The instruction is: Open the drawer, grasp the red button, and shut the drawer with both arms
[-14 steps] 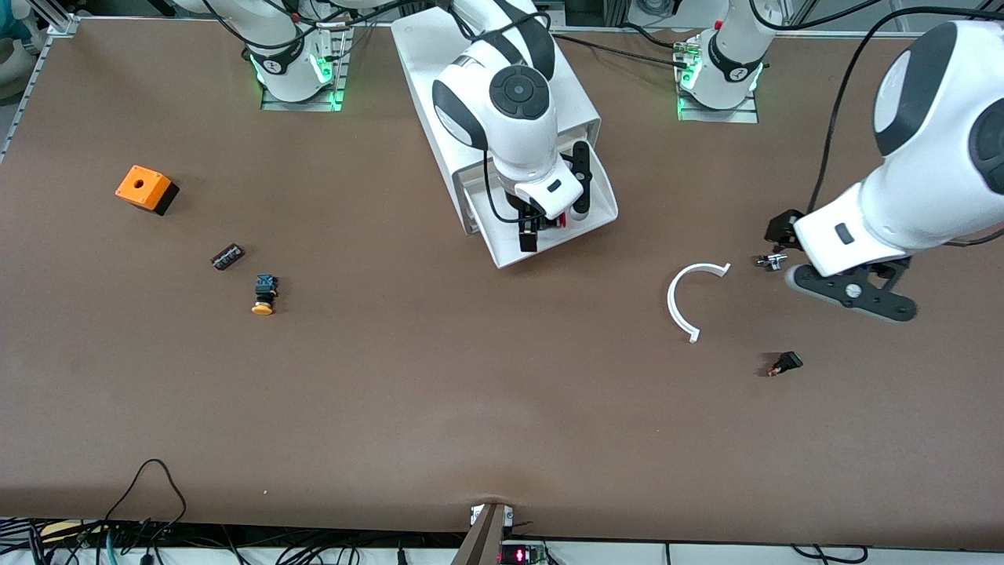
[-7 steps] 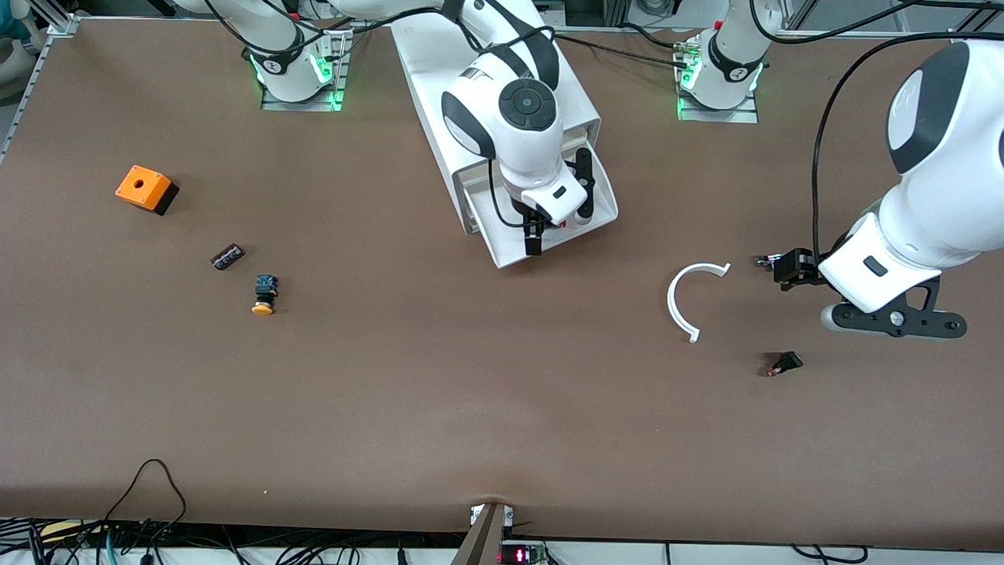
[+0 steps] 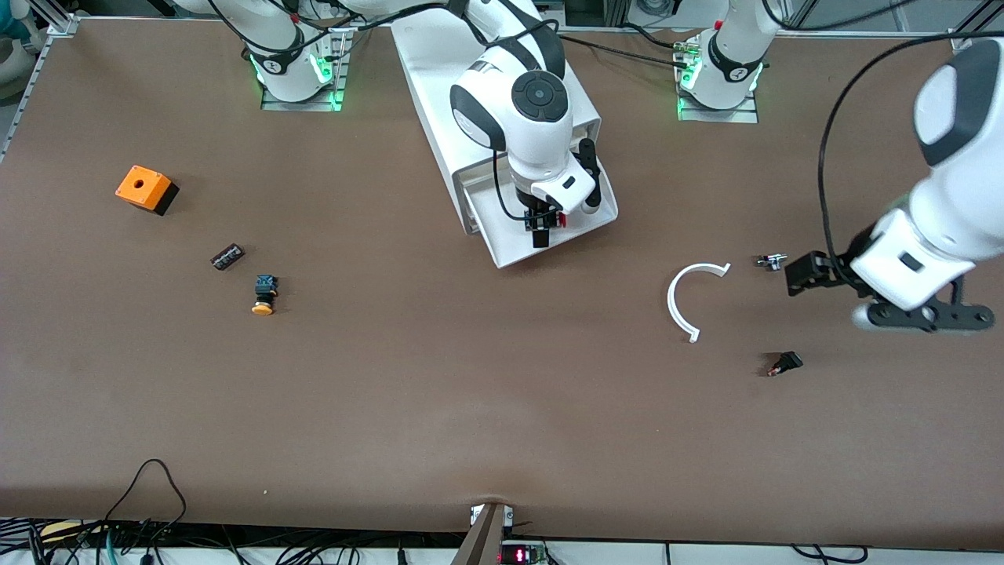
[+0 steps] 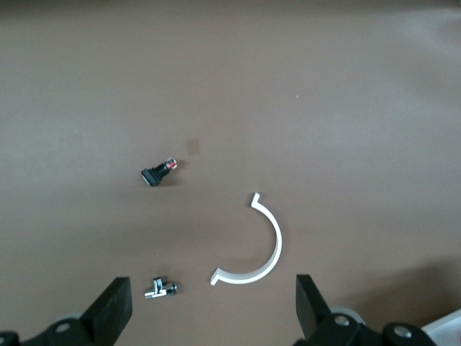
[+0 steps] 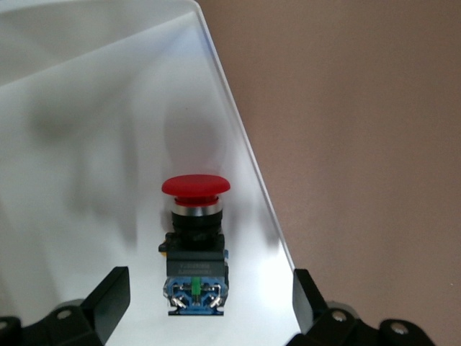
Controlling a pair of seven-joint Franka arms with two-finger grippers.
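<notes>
Since a second ago the right claw (image 3: pixel 541 227) has shifted over the open drawer (image 3: pixel 580 232) toward its corner at the left arm's end, while the left claw (image 3: pixel 808 272) has drifted toward the left arm's end of the surface (image 3: pixel 439 377), uncovering a small metal part (image 3: pixel 771 260). The button (image 5: pixel 194 241) lies on its side on the drawer floor, close to the drawer's side rim, red cap pointing away from the wrist camera and blue-green rear toward it. The right claw hangs directly over it, fingers (image 5: pixel 108 299) spread wide on either side and touching nothing. The drawer stands pulled out from the white cabinet (image 3: pixel 478 86) between the two arm bases. The left claw hovers above bare surface, also spread and empty, near a white curved strip (image 3: pixel 681 302), the metal part and a small black component (image 3: pixel 785 363). Toward the right arm's end sit an orange cube (image 3: pixel 143 188), a dark connector block (image 3: pixel 227 256) and a yellow-capped button (image 3: pixel 264 295).
</notes>
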